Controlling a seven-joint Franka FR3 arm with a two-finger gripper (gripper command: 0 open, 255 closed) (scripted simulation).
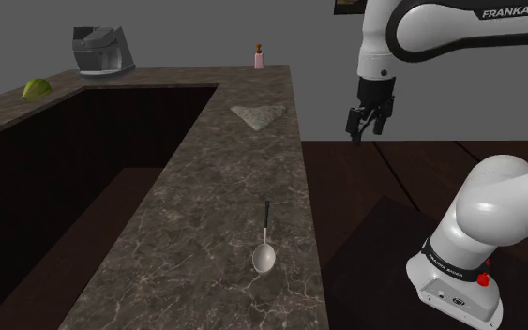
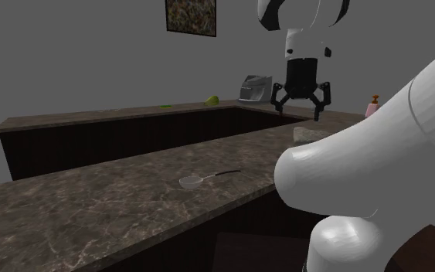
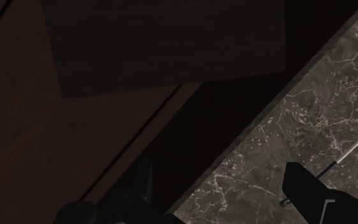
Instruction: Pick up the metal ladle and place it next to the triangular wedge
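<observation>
Found the ladle [image 1: 264, 246] lying flat on the dark marbled surface [image 1: 210, 192], lower centre of the shoulder view, well apart from the pale wedge [image 1: 258, 114] higher up. Saw the gripper [image 1: 369, 125] upper right, off the surface, spread open and empty.

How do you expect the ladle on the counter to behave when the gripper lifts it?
The ladle looks like rigid metal, so it probably won't flex. Its thin handle lies flat on the counter, so it may be slippery to pinch. The rounded bowl could rock or pivot if nudged.
</observation>
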